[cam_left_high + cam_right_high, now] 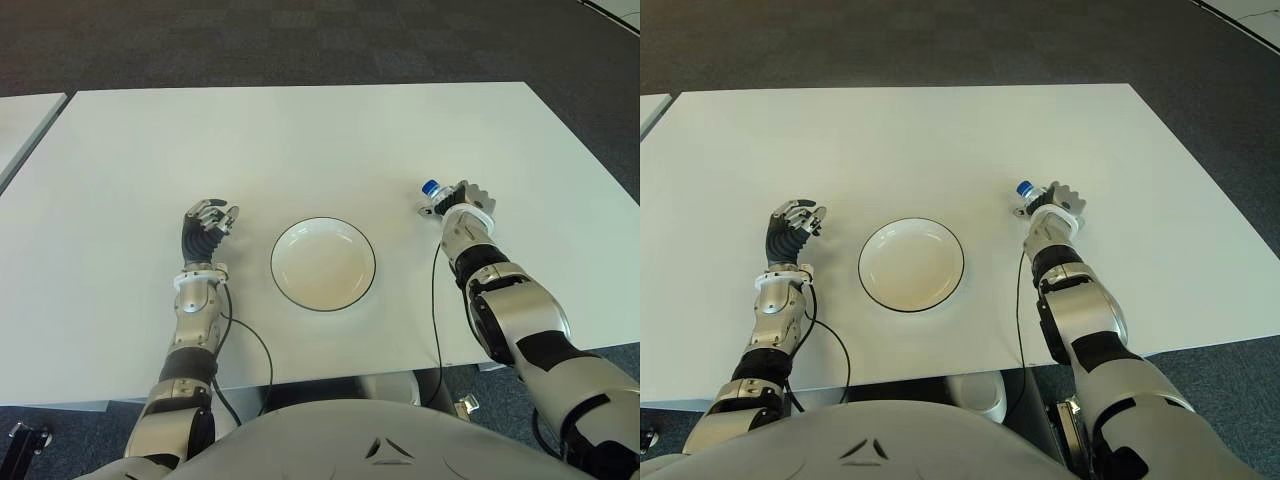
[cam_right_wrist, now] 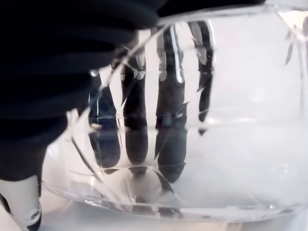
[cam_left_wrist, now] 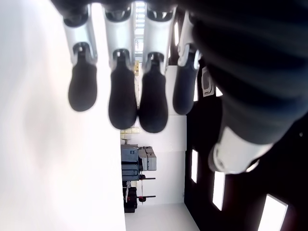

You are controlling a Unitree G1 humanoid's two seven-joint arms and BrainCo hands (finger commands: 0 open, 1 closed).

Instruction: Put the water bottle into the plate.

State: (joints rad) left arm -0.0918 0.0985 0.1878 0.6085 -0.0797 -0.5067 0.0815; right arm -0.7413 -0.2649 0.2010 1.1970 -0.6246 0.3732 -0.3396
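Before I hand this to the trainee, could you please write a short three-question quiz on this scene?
1. True or false: the water bottle already lies in the plate.
2. Which hand grips the bottle? A) left hand B) right hand C) neither
3. Fill in: the plate sits on the table between the two ____.

Key: 1 false; 2 B; 3 hands. The bottle is right of the plate, clear in the right wrist view; the left hand holds nothing.
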